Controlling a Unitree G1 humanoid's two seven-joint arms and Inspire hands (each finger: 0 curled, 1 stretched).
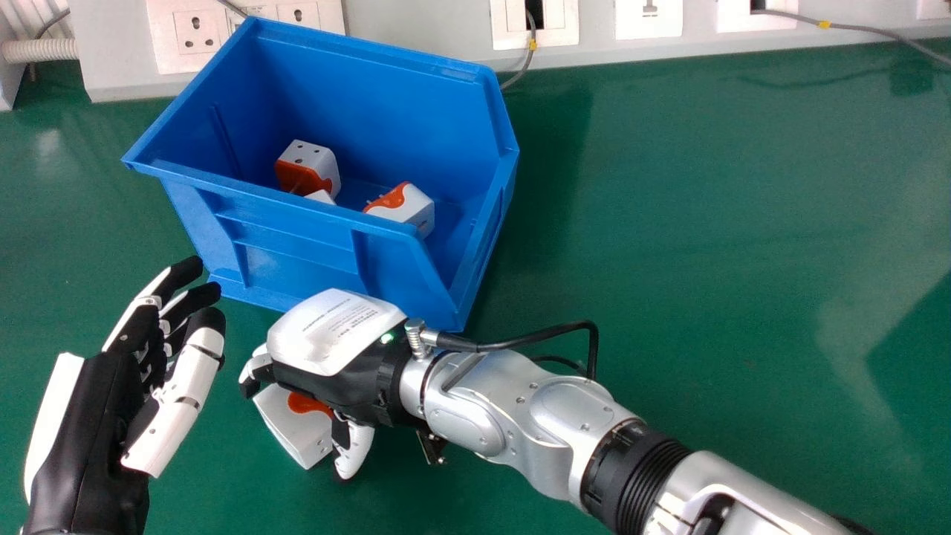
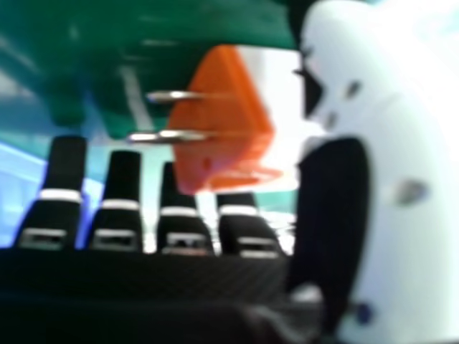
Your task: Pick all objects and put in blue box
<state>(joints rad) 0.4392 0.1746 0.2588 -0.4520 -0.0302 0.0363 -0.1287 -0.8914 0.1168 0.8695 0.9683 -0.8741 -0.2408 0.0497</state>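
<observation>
One robot hand (image 1: 338,334), the right, straddles an adapter (image 1: 291,429), half open.

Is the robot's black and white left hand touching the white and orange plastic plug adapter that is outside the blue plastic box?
Apart. The head view shows green tabletop between the left hand and this adapter.

A right hand (image 1: 338,334) hangs palm down, fingers and thumb (image 1: 355,449) apart, its silver forearm (image 1: 513,416) trailing behind. Just left of that hand, the left hand (image 1: 93,416) points forward, palm inward, fingers loosely bent.
</observation>
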